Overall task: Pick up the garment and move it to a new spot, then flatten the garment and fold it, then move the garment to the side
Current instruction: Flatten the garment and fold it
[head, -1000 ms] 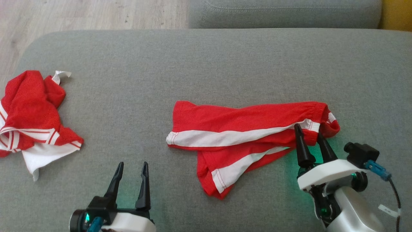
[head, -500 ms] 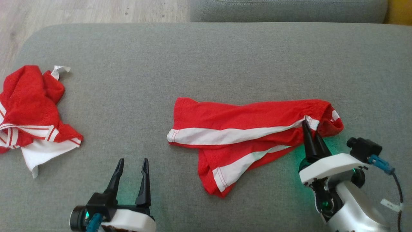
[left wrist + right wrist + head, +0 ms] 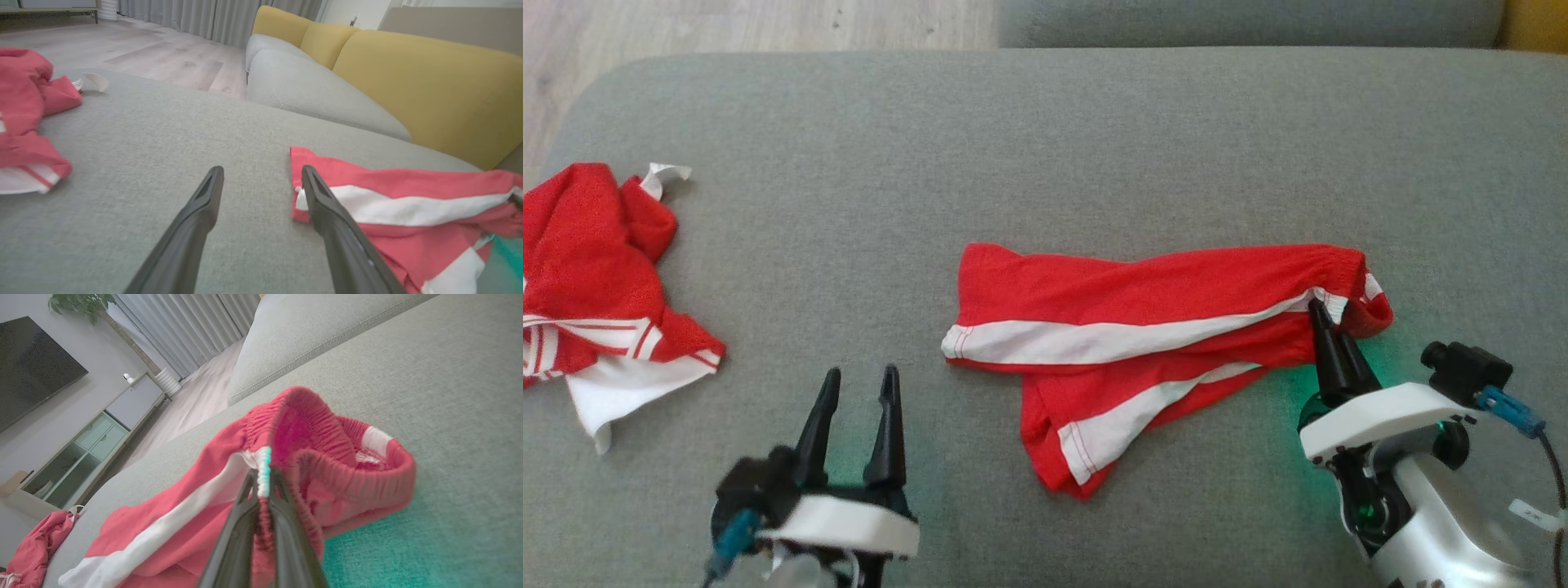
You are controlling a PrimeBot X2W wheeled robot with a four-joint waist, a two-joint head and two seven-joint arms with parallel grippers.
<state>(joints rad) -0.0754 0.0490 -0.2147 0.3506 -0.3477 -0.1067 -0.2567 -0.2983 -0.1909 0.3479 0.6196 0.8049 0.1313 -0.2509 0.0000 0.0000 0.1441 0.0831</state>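
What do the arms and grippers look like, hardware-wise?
Left gripper and right gripper: two long tapered black fingers on a white housing with green glow beneath. Right forearm silver-white, carrying a black camera, blue connector, dark cable and white tag. Left has a blue plug too.

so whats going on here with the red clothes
The robot's right claw is shut on the elastic waistband of the red shorts, which lie loosely folded on the grey cushion, not yet lifted. Its left claw hangs open beside the shorts, holding nothing. A crumpled red and white garment sits apart at the cushion's left edge.
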